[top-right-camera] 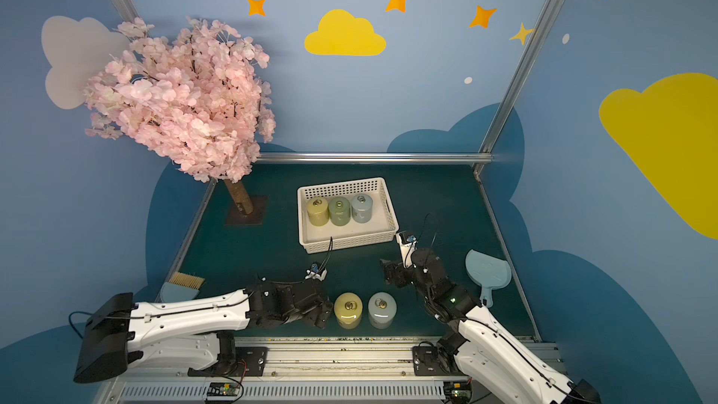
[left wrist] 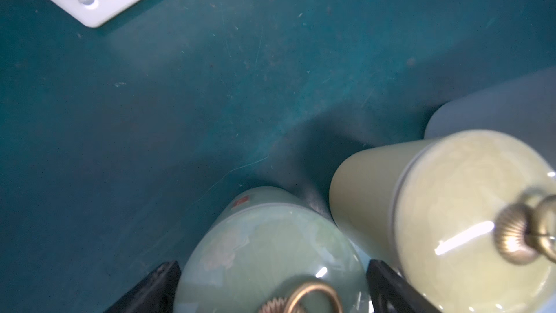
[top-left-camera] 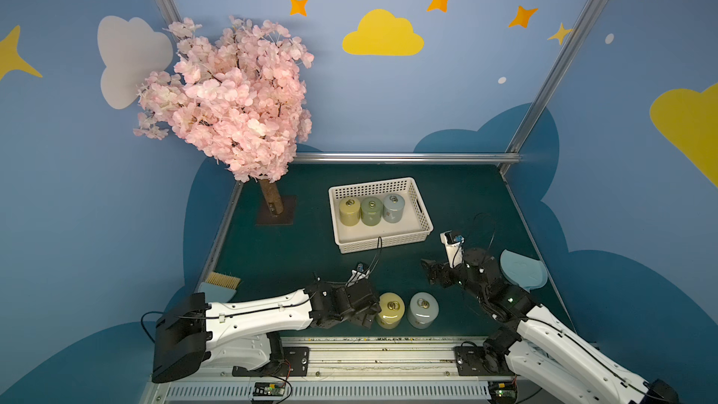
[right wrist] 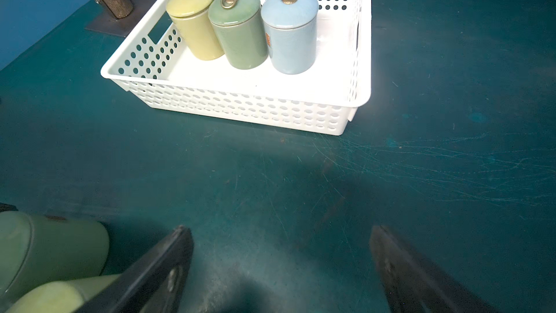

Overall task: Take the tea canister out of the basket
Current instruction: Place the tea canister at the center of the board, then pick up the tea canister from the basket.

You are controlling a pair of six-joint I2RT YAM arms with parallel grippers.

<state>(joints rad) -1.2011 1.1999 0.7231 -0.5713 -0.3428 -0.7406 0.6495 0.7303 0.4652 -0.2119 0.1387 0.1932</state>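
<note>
Green canister between spread left claw

The scene is enclosed by blue walls, on which a yellow cloud, a white cloud and orange stars are shown. The corners are framed by aluminium posts, joined along the back by an aluminium rail. A scratched dark teal tabletop is laid below, and an artificial pink cherry tree is mounted on a metal plate in its far left corner.
</note>
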